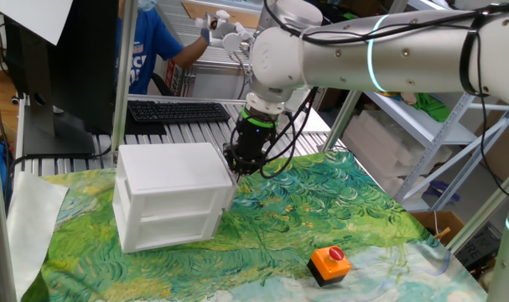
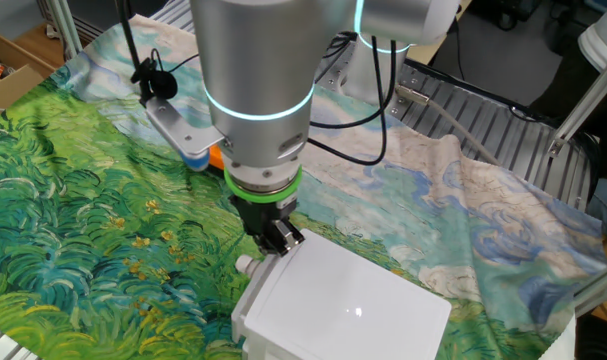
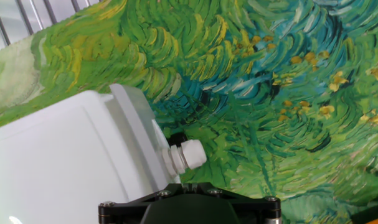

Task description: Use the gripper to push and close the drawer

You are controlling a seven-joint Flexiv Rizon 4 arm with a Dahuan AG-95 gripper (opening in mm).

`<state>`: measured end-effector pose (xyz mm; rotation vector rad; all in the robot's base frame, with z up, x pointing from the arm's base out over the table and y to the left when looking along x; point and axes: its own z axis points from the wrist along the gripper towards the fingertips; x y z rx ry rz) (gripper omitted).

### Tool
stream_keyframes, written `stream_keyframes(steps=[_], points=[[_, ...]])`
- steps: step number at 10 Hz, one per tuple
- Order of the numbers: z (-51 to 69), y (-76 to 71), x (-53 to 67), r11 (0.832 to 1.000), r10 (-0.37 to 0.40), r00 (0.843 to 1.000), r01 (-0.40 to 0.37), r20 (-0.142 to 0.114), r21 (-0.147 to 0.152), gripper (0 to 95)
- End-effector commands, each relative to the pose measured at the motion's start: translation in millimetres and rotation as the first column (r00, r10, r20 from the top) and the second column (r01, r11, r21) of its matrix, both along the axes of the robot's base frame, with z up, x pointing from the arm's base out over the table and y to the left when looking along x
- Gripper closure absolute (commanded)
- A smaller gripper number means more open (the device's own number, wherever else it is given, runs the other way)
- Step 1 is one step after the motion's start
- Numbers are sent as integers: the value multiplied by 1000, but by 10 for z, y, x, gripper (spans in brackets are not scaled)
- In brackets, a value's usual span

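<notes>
The white two-drawer cabinet (image 1: 166, 197) stands on the green painted cloth. Its upper drawer (image 3: 137, 134) shows in the hand view as a narrow white front strip just past the cabinet top, with a white round knob (image 3: 186, 155). The knob also shows in the other fixed view (image 2: 245, 265). My black gripper (image 1: 240, 164), with the green ring above it, is at the drawer's front upper edge, right above the knob. In the other fixed view my gripper (image 2: 279, 240) touches the cabinet's top front edge. Its fingers look pressed together and hold nothing. The lower drawer shows below the upper one in one fixed view.
An orange box with a red button (image 1: 329, 262) lies at the front right of the cloth. A black keyboard (image 1: 179, 111) is on the back of the table and a person in blue (image 1: 149, 50) is behind it. A metal shelf (image 1: 422, 126) stands to the right.
</notes>
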<state>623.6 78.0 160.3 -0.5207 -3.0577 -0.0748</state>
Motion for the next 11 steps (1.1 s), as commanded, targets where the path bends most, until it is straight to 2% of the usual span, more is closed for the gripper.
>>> stream_keyframes(steps=[1,4,7,9,10,11], points=[[0,29,-23,1000,-6,1000,6,2,-2,950],[-15,114,-82,1000,-19,1000,19,6,-4,950],[34,187,-85,1000,-24,1000,24,0,-9,950],[43,177,-90,1000,-1,1000,1,-5,-21,950],[59,164,-95,999,36,999,-36,-8,-38,950],[79,143,-102,994,84,996,-85,-14,-72,950]])
